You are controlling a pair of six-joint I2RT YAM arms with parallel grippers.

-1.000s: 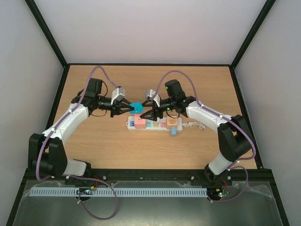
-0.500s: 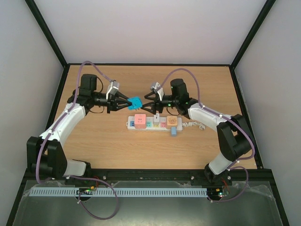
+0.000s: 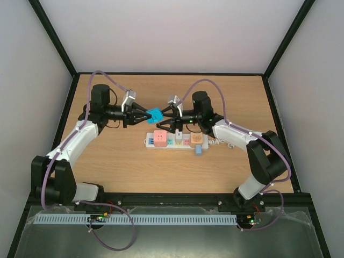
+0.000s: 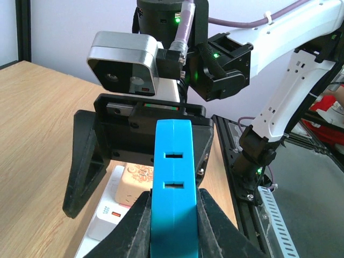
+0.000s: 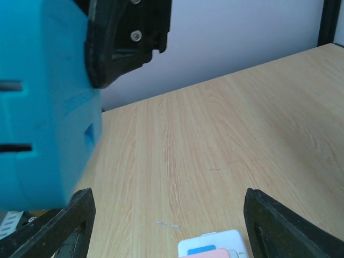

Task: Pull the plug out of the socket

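Wood table (image 3: 118,161), left gripper (image 3: 147,114) — clamping blue plug (image 3: 155,115)

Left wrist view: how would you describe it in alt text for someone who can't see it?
The left hand grips a blue plug, its two slots facing the camera, above the white power strip on the wooden table. Just behind the plug, the right hand hangs open, with a silver camera mounted above it.

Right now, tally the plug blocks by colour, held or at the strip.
Bright blue plastic block in left gripper: 1
Pink block on long white power strip: 1
Orange block on it: 1
White block on it: 1
Small pale blue block at its near edge: 1
Total: 5
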